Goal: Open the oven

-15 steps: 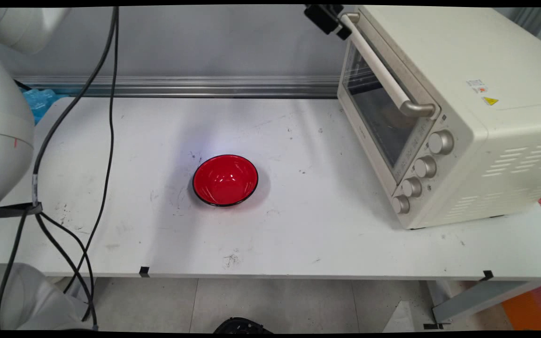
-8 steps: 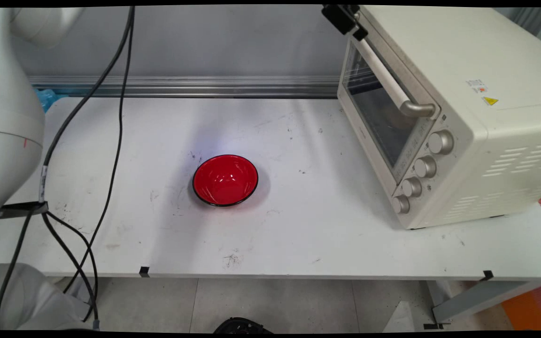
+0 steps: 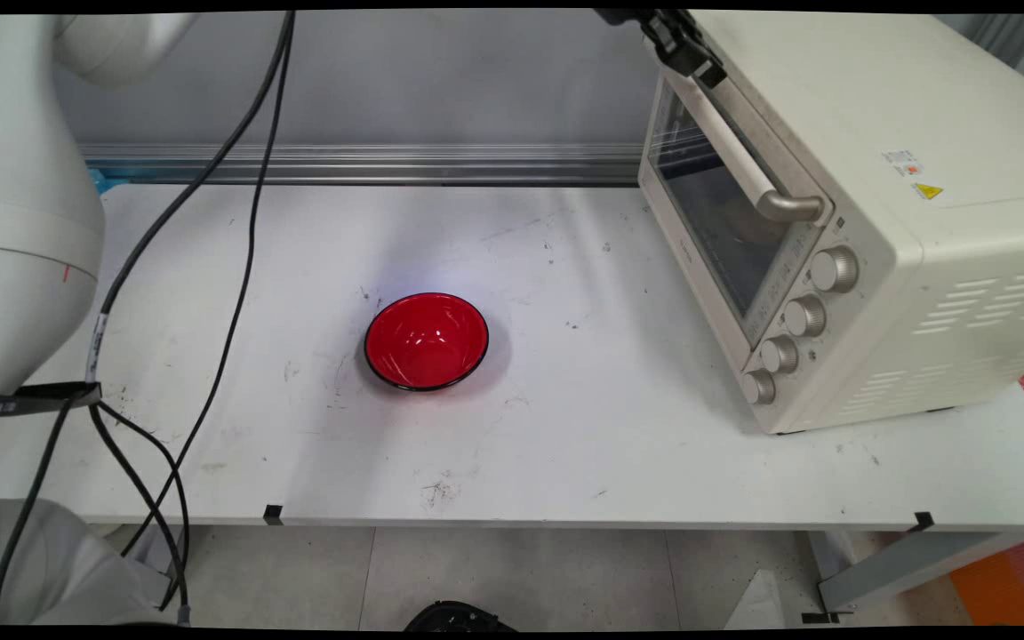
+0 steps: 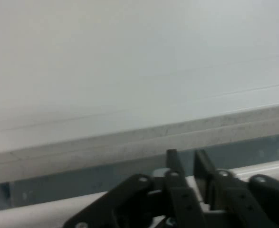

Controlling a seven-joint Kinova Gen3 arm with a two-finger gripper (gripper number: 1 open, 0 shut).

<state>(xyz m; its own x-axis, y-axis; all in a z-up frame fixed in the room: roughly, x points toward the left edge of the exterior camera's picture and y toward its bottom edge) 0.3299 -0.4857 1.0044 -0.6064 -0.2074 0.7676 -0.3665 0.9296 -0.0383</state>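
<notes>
A: So, gripper (image 3: 685, 49) sits at the top edge of the main view, against the far end of the oven handle (image 3: 734, 147), mostly cut off.

B: Fingers?

A: Hand view shows them near closed, narrow gap, pale handle bar just past the tips. Can't tell if they pinch it.

B: Oven (image 3: 868, 213)?

A: Cream toaster oven, right side of the table (image 3: 610, 444), door glass dark, inside hard to make out. Four knobs (image 3: 795, 327) in a column. Small stickers on top, incl. a yellow warning triangle (image 3: 927, 190); text too small to read.

B: Else?

A: Red bowl (image 3: 426, 341), black rim, mid table, well apart from oven. Black cables (image 3: 236, 222) hang at left.
</notes>
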